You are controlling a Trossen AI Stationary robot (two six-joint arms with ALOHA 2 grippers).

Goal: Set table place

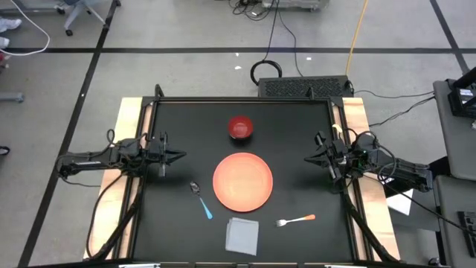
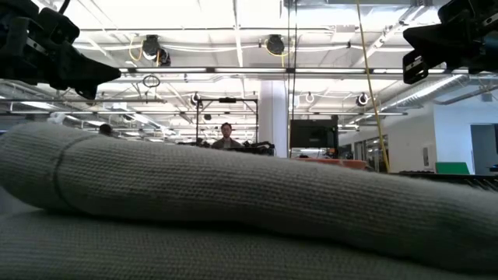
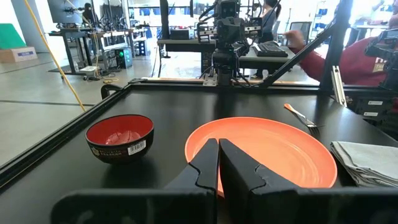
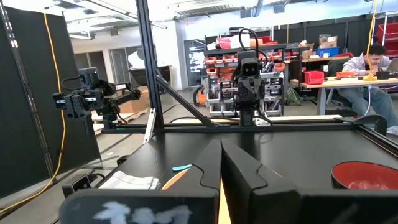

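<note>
An orange plate lies flat at the middle of the black table. A red bowl stands beyond it. A spoon with a blue handle lies left of the plate, an orange-handled fork lies at its near right, and a folded grey napkin lies near the front edge. My left gripper hovers shut and empty at the table's left side. My right gripper hovers shut and empty at the right side. Both point toward the plate.
The grey napkin fills the low view's foreground. The table has a raised black frame and wooden side strips. People sit at benches in the room behind. Bare tabletop lies between each gripper and the plate.
</note>
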